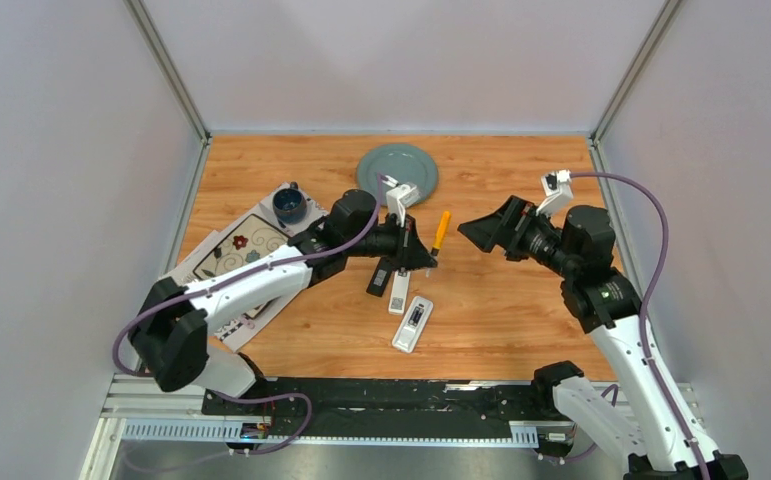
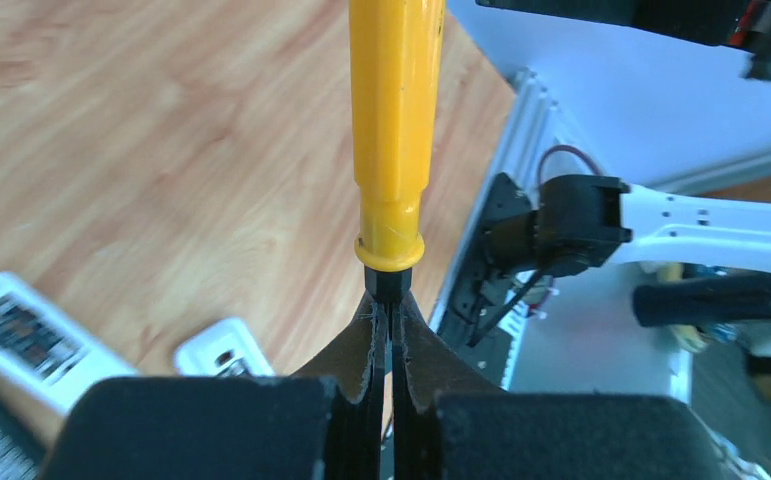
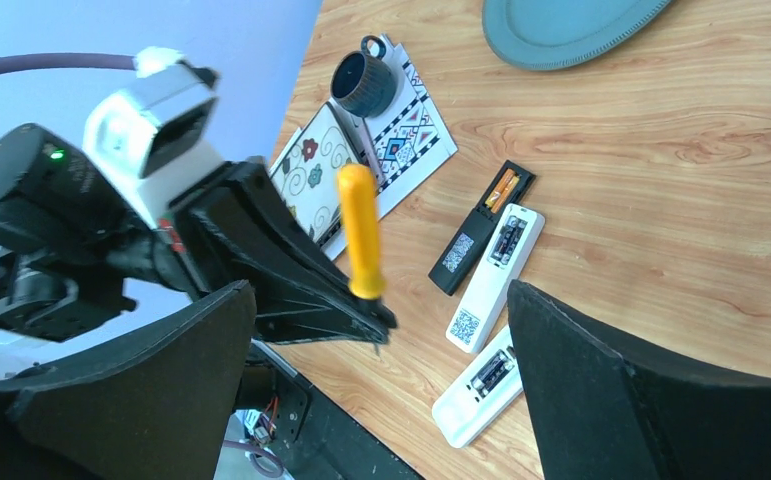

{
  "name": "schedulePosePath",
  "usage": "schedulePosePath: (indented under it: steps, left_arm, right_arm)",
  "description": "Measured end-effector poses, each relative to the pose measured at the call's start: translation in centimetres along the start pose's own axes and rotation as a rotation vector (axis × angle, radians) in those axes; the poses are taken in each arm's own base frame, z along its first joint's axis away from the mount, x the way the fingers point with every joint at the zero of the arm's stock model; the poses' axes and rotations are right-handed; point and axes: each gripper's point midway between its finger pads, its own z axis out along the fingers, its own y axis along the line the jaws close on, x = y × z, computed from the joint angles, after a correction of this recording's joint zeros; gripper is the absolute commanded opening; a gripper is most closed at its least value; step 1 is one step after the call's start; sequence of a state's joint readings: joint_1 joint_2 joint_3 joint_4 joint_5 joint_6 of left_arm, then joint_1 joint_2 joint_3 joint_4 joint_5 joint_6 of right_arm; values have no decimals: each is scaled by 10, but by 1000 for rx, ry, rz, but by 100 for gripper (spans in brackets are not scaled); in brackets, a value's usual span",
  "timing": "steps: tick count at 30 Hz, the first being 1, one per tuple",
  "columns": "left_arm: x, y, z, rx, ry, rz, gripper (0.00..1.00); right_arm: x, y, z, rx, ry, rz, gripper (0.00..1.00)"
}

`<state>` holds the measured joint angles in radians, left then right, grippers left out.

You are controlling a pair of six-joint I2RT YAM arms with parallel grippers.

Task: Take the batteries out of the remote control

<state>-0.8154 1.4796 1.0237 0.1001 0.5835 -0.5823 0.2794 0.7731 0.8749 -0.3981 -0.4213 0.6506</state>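
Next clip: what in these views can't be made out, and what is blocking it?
Tip of the screwdriver: both wrist views, buried between the left fingers.
The batteries: top view, too small; right wrist view, count per compartment unclear.
The remotes: left wrist view, blurred and cut off by the fingers.
The plate: right wrist view, cut by the top edge.

Screwdriver (image 2: 393,140) tip hidden between left fingers (image 2: 354,372)

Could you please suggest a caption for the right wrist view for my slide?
Left gripper clamps the yellow screwdriver near three opened remotes, batteries visible inside.
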Motion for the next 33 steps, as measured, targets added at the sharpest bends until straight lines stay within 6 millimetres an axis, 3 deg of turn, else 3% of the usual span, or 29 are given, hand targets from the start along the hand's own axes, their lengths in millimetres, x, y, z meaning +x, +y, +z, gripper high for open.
schedulePosePath:
  steps: [10,15,21,33]
  left_arm:
    - [-9,6,-65,-231,-91,154,0]
    - [-9,0,-82,-247,-105,195,0]
    - [-12,-13,-90,-214,-121,228,0]
    - [-8,-22,-88,-157,-102,233,0]
  right_arm:
    - [12,12,29,-130,92,69,98]
    - [34,38,43,-233,186,44,86]
    - [40,73,51,-355,222,-8,73]
    - [35,86,64,-426,214,-30,45]
